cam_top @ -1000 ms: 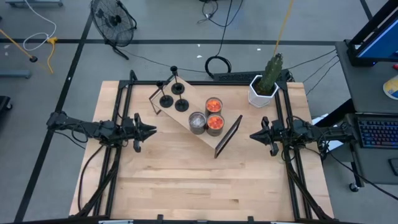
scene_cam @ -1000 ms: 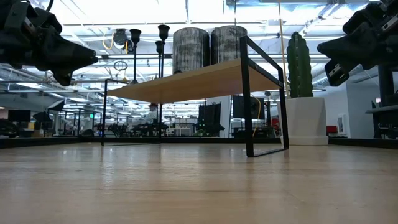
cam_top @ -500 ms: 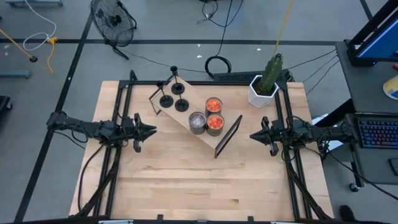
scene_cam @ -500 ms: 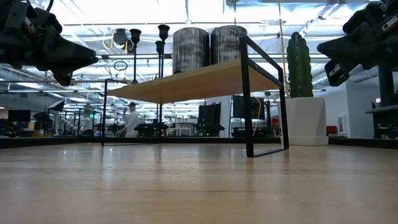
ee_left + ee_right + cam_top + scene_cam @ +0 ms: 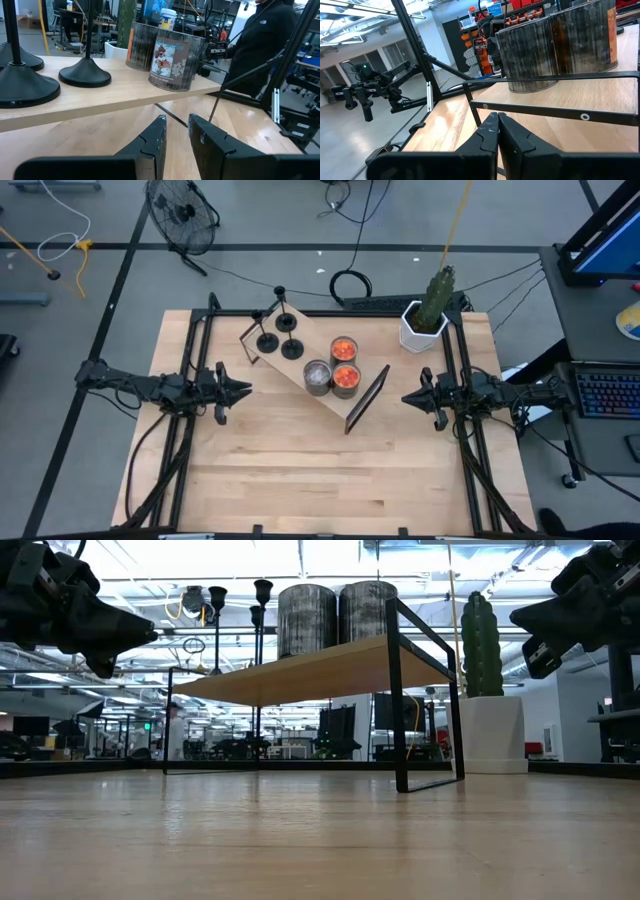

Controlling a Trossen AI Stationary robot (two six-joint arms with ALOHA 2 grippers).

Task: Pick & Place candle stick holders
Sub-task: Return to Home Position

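Three small black candle stick holders (image 5: pixel 267 340) (image 5: pixel 287 323) (image 5: pixel 292 348) stand on their disc bases at the far left end of the wooden shelf (image 5: pixel 333 404). They also show in the left wrist view (image 5: pixel 85 75) and the low view (image 5: pixel 262 590). My left gripper (image 5: pixel 243 390) (image 5: pixel 176 125) hovers left of the shelf, its fingers a little apart and empty. My right gripper (image 5: pixel 407 398) (image 5: pixel 498 120) hovers right of the shelf, shut and empty.
Three tins (image 5: pixel 317 375) (image 5: pixel 343 347) (image 5: pixel 346 378) stand on the shelf's right half. A white pot with a green plant (image 5: pixel 422 328) stands at the table's far right. The shelf's black frame legs (image 5: pixel 400 690) rise from the table. A person (image 5: pixel 265 45) stands beyond the table.
Both arms and the task's things have kept still. A person far off in the room behind the table has walked toward the left in the low view.
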